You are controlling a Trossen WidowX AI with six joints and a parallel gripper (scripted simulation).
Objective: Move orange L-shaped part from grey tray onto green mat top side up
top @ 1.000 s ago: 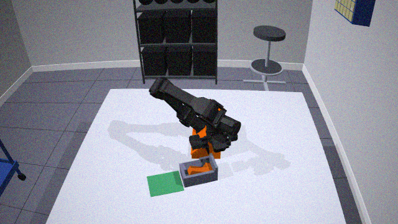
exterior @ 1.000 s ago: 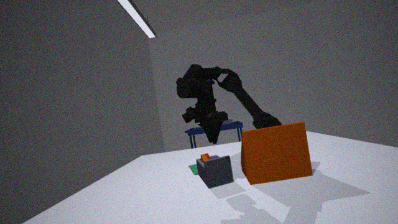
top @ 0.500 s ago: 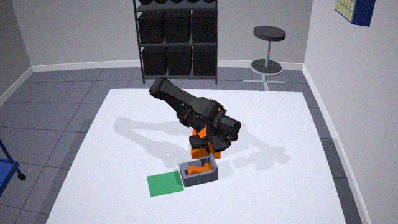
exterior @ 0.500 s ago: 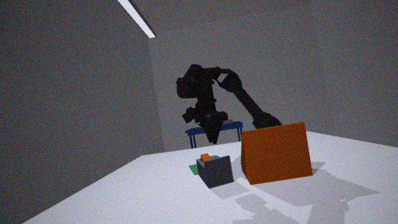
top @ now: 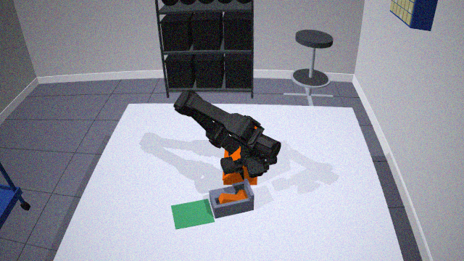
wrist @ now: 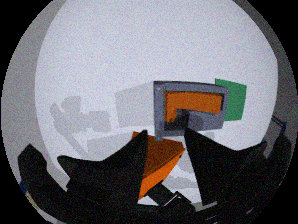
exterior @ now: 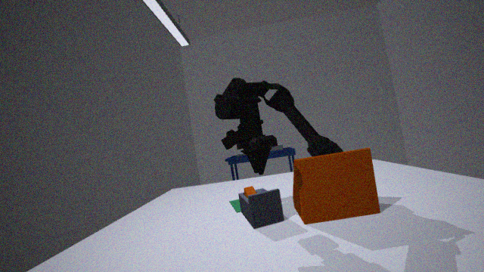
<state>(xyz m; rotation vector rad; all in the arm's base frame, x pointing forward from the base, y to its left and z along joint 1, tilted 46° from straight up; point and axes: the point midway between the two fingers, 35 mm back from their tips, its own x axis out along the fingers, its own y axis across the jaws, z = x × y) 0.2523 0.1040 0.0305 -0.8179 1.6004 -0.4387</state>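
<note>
We have the claw (top: pixel 244 177) (exterior: pixel 260 172) (wrist: pixel 166 133) partly open, holding nothing, with open air between its tips and the tray (top: pixel 233 211) (exterior: pixel 265 208) (wrist: pixel 158 107) below. The tray's edges surround the part (top: pixel 232 198) (exterior: pixel 249 191) (wrist: pixel 197 101), which lies below our claw, one end poking above the rim. Past the tray from the claw, we see the mat (top: pixel 192 214) (exterior: pixel 234 205) (wrist: pixel 236 100).

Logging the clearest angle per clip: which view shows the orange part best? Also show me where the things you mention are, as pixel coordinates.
The wrist view: its L outline shows in the tray. The top view shows it foreshortened; the exterior, only a raised bit of the orange part (top: pixel 232 197) (exterior: pixel 249 191) (wrist: pixel 195 102).
</note>
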